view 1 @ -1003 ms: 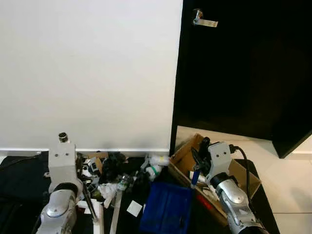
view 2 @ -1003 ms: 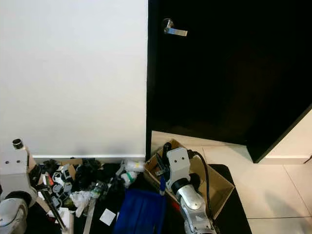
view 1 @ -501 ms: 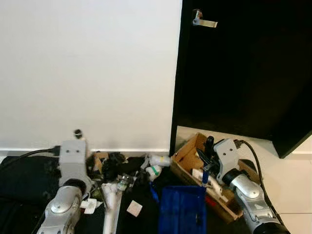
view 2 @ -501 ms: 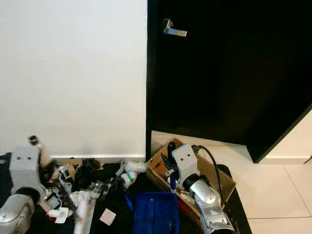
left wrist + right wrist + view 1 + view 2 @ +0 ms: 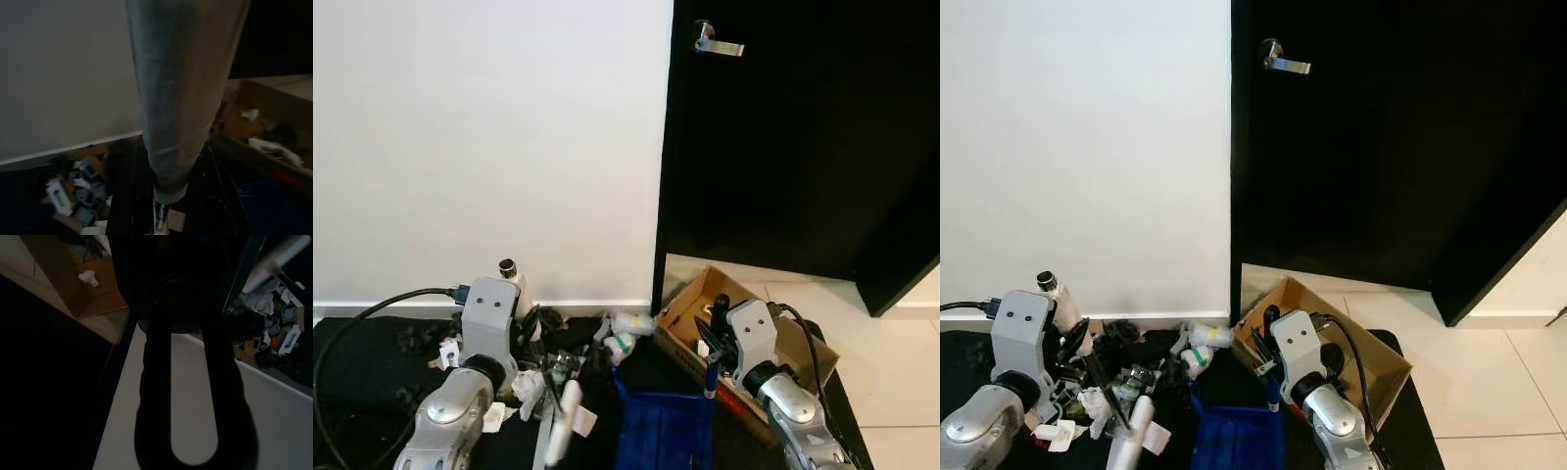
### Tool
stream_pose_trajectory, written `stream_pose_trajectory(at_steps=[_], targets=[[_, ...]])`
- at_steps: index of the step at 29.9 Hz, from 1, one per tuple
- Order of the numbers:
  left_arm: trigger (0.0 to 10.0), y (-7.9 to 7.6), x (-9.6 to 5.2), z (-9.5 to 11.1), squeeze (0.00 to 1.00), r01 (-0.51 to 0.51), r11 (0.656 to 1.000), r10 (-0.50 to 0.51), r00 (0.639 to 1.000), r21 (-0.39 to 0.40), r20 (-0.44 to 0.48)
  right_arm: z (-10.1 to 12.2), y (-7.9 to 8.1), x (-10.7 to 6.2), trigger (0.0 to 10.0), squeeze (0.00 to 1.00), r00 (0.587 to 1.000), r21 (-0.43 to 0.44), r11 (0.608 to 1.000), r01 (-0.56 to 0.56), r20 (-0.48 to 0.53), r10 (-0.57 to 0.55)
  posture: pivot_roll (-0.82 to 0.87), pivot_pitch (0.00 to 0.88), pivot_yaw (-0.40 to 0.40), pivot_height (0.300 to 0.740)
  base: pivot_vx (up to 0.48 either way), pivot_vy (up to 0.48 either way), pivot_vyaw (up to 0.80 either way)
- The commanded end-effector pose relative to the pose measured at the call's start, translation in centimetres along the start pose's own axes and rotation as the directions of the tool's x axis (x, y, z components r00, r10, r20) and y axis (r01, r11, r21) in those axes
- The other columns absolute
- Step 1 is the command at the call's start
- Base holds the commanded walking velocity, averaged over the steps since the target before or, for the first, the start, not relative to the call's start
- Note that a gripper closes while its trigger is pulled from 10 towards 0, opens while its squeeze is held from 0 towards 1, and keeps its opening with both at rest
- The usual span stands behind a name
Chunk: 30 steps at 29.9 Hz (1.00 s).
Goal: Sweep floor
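Gripping a round white broom handle [image 5: 182, 88] and blue dustpan grip [image 5: 710, 364], both fingers clenched.

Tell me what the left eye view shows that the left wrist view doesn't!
The left eye view has the black door with its silver handle, both silver arms, and the right gripper by the blue dustpan's handle. The left wrist view gives a close look down a pale broom handle and into the cardboard box, where white scraps lie. Both show the white wall, the pile of litter on the dark mat, the box and the blue dustpan.
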<state>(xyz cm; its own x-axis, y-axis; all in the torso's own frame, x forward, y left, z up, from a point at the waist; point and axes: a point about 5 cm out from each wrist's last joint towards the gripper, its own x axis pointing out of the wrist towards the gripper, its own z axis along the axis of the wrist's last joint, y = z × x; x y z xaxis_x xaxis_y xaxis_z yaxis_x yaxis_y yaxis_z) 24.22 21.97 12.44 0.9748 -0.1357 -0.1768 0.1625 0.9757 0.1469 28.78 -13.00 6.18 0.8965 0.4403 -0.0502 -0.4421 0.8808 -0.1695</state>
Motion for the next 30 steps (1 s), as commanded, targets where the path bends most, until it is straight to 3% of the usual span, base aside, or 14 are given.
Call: stream_pose_trajectory(at_steps=[1,7,11,17,21,26,28,30], targets=[[10.0,0.5,-0.3,0.1,0.00,0.002,1.000,-0.002,1.000,0.024,0.008,0.2,-0.6,0.0,10.0,0.00,1.000,-0.043,0.999,0.022,0.009,-0.021,0.10,0.138,0.031,0.740,0.000,0.000,0.00],[10.0,1.3,-0.2,-2.3,0.00,-0.052,0.999,0.052,0.998,0.005,-0.040,1.3,-0.9,1.5,10.0,0.00,0.997,-0.082,0.994,0.071,0.038,-0.068,0.10,0.150,0.027,0.740,0.000,0.000,0.00],[10.0,2.0,0.0,-4.5,0.00,-0.117,0.993,0.119,0.991,0.032,-0.069,1.8,0.3,3.3,10.0,0.00,0.998,-0.112,0.992,0.055,0.026,-0.052,0.10,0.168,0.013,0.740,0.000,0.000,0.00],[10.0,3.1,0.1,-4.2,0.00,-0.203,0.978,0.204,0.978,0.041,-0.036,1.7,2.0,4.0,10.0,0.00,0.998,-0.106,0.993,-0.061,0.000,0.061,0.11,0.203,0.000,0.740,0.000,0.000,0.00],[10.0,3.4,0.4,-3.9,0.00,-0.231,0.972,0.232,0.973,0.037,-0.013,1.8,2.4,4.3,10.0,0.00,0.997,-0.093,0.993,-0.078,0.010,0.080,0.11,0.225,-0.005,0.740,0.000,0.000,0.00],[10.0,3.2,1.2,-3.8,0.00,-0.247,0.968,0.248,0.969,-0.031,0.004,2.6,2.3,5.2,10.0,0.00,0.998,-0.082,0.996,-0.047,0.032,0.049,0.11,0.273,-0.006,0.740,0.000,0.000,0.00],[10.0,2.3,2.0,-4.2,0.00,-0.240,0.966,0.241,0.970,-0.098,-0.002,2.6,2.1,5.7,10.0,0.00,1.000,-0.050,0.999,-0.005,0.013,0.006,0.11,0.291,-0.004,0.740,0.000,0.000,0.00],[10.0,1.9,2.2,-4.4,0.00,-0.232,0.968,0.232,0.973,-0.099,-0.008,2.5,2.1,5.8,10.0,0.00,1.000,-0.054,0.999,-0.003,0.008,0.003,0.11,0.291,-0.004,0.740,0.000,0.000,0.00]])
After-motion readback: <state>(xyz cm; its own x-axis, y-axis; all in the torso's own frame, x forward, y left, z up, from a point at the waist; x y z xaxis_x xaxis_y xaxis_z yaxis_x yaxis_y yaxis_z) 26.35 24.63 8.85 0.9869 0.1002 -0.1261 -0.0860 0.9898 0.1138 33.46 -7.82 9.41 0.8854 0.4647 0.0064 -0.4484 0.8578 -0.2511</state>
